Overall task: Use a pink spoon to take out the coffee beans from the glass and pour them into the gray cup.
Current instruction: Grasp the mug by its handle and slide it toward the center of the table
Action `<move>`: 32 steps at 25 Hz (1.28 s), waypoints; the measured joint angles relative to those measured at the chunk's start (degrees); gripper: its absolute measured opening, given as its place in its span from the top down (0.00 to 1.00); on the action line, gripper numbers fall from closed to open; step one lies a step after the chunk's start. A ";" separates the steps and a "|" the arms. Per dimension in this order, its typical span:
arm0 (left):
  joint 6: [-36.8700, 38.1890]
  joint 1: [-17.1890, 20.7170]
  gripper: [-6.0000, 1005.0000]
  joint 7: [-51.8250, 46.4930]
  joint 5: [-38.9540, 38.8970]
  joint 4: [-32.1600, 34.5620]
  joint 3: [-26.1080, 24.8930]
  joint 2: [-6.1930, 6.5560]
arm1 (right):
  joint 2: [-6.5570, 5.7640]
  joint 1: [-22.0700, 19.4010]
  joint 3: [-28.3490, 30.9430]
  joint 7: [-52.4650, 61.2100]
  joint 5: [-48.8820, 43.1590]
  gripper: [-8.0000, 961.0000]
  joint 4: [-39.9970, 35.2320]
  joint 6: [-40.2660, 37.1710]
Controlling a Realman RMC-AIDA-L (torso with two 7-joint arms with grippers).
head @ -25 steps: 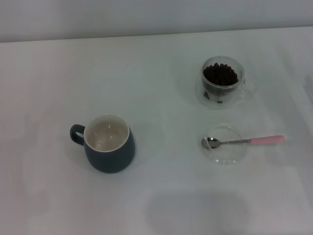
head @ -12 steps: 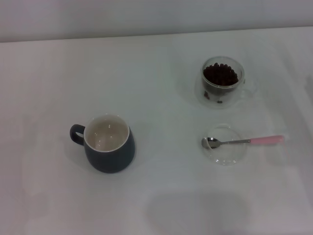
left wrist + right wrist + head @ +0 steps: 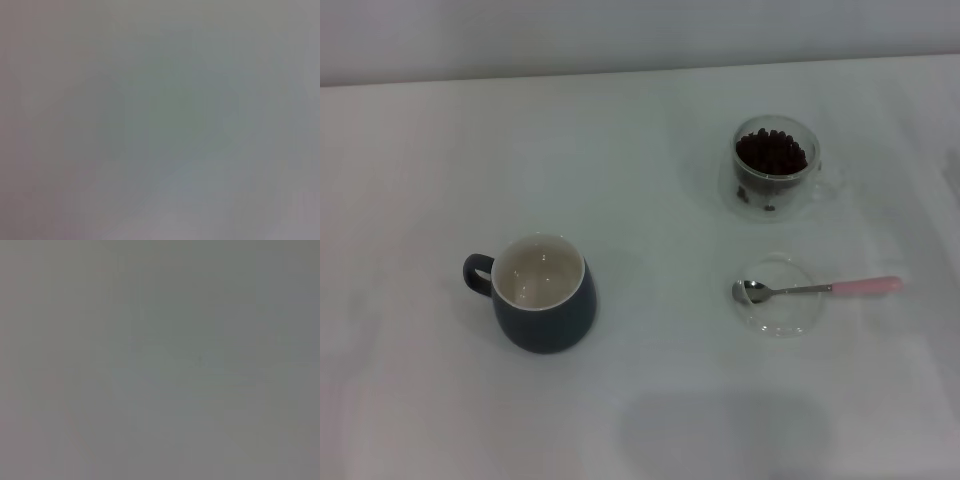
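The gray cup [image 3: 544, 294] stands at the left of the table, its handle pointing left and its cream inside bare. The glass [image 3: 776, 168] stands at the back right and holds a heap of coffee beans [image 3: 771, 151]. The pink spoon [image 3: 817, 289] lies in front of the glass, its metal bowl resting in a flat clear glass dish [image 3: 780, 295] and its pink handle pointing right. Neither gripper shows in the head view. Both wrist views show only a blank grey surface.
The white table [image 3: 650, 400] carries only these things. Its back edge meets a pale wall [image 3: 620, 35] at the top of the head view.
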 joint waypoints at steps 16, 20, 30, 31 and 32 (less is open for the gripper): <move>-8.46 -13.54 0.17 1.64 34.25 -12.29 0.88 0.27 | -0.09 0.23 0.00 2.23 0.00 0.10 -0.61 0.30; -11.84 -15.62 0.17 1.79 38.95 -12.23 0.87 0.25 | -0.09 0.80 0.00 2.26 0.00 0.10 -0.61 0.36; -16.53 -17.61 0.17 2.42 40.96 -10.83 0.87 -0.18 | -0.09 1.46 0.00 2.27 0.00 0.10 -0.56 0.08; -16.90 -17.75 0.17 2.67 40.95 -10.47 0.86 -0.20 | -0.09 1.46 0.00 2.27 0.00 0.10 -0.56 0.07; -17.77 -17.94 0.17 3.46 40.88 -9.67 0.79 -0.20 | -0.09 1.47 0.00 2.27 0.00 0.10 -0.56 0.06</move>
